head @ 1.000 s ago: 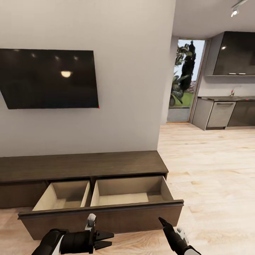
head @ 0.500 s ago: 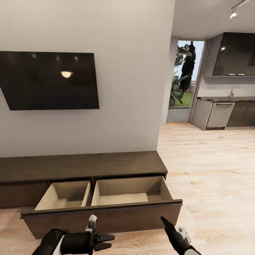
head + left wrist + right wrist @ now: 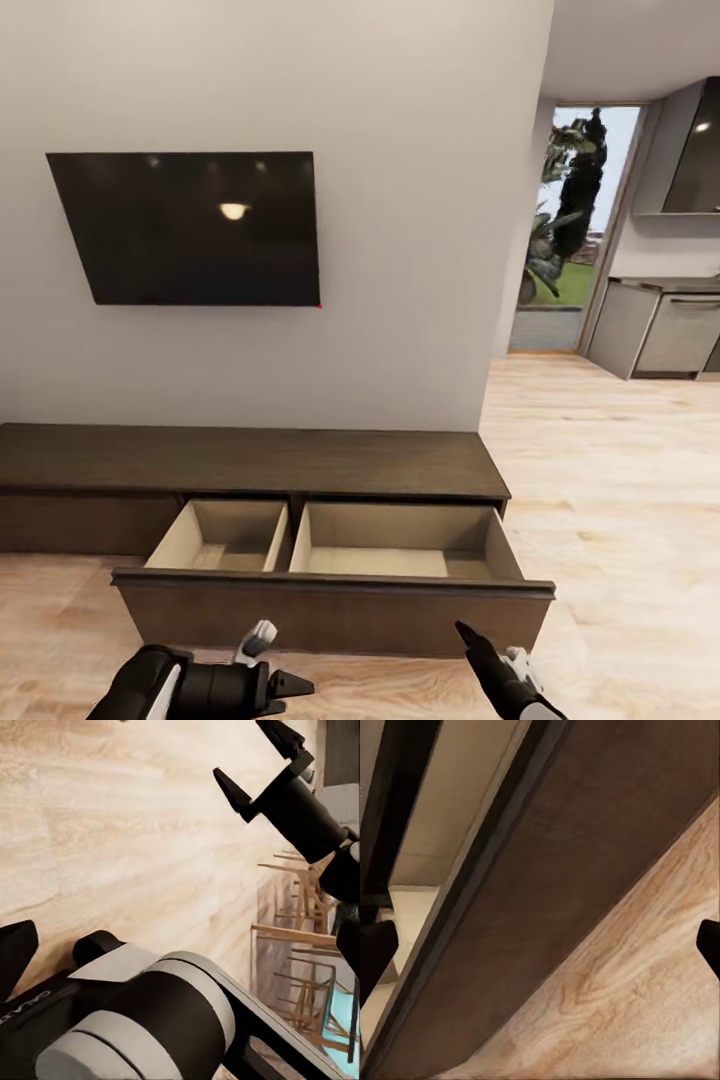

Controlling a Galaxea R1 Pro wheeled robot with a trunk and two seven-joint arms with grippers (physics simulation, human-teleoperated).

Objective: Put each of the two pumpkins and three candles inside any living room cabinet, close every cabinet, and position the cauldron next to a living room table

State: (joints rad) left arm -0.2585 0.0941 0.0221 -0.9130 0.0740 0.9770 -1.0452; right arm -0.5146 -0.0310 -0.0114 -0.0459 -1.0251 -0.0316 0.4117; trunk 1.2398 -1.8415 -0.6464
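A home living room: wall-mounted TV (image 3: 195, 228); low cabinet (image 3: 250, 462); kitchen units (image 3: 660, 335) beyond.

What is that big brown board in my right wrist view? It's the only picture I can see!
Observer: It's the front of a pulled-out drawer. The head view shows it belongs to the long, low cabinet under a wall TV.
Operator: What's behind the board?
Observer: Two pale wooden compartments side by side, a narrower one and a wider one.
Operator: Where's my other hand?
Observer: The left gripper hangs low over the floor in front of the drawer, pointing toward the right gripper.
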